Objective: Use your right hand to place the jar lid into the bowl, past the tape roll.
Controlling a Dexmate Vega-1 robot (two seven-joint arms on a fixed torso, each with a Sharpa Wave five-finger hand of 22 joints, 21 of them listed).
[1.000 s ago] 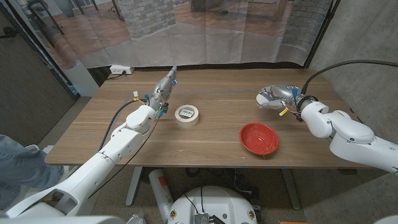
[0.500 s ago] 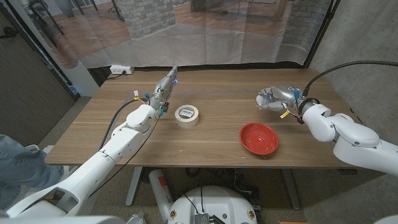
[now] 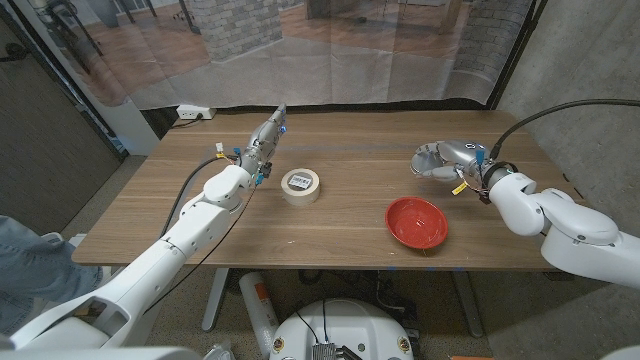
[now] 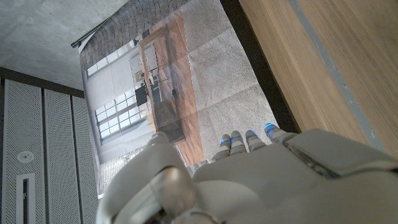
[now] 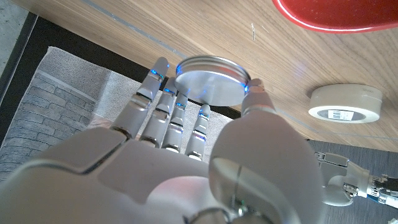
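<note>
Right hand (image 5: 186, 155) pinches lid (image 5: 210, 79) between thumb and fingers, beyond bowl (image 3: 417, 221). Tape (image 3: 301, 185) mid-table. Left hand (image 3: 262, 143) empty, fingers straight together.

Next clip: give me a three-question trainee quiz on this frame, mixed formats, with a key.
1. True or false: the jar lid already lies in the red bowl.
2. Which robot hand holds the lid: A) the left robot hand B) the right robot hand?
3. Fill in: the tape roll sits between the left robot hand and the ____.

Key: 1 false, it is held above the table; 2 B; 3 bowl.
</note>
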